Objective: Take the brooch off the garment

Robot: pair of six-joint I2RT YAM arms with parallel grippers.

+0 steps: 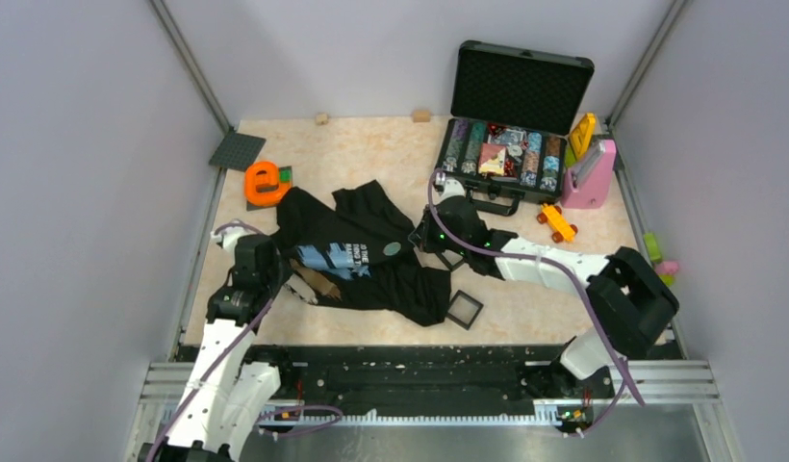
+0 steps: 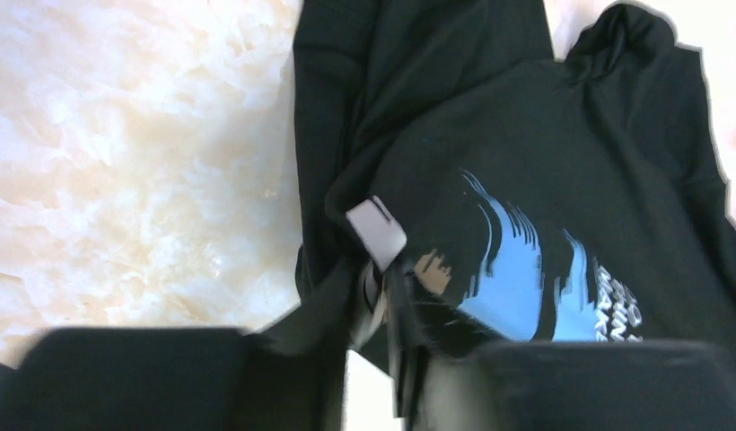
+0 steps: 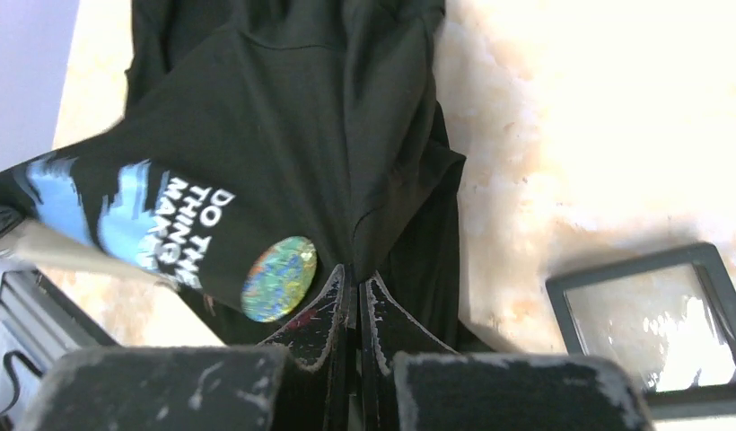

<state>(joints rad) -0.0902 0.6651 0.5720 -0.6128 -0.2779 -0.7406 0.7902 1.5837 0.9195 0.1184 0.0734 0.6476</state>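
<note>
The garment [image 1: 357, 226], a black top with a blue and white print, lies crumpled mid-table. The brooch [image 1: 393, 248], a small round teal-green disc, sits on it near its right side. In the right wrist view the brooch [image 3: 278, 278] is just left of my right gripper [image 3: 355, 274], which is shut on a fold of the garment [image 3: 284, 108]. My left gripper [image 2: 387, 278] stands at the garment's [image 2: 526, 135] left edge, fingers close together with cloth and a white label between them; the view is blurred. From above, the left gripper [image 1: 302, 284] and right gripper [image 1: 431, 239] flank the print.
A square black frame [image 1: 464, 309] lies near the garment's lower right, also seen as the frame [image 3: 656, 328] beside my right fingers. An open black case [image 1: 511, 115] of chips stands at the back right, with a pink object [image 1: 591, 178] and orange toy [image 1: 557, 223]. An orange object [image 1: 266, 183] sits back left.
</note>
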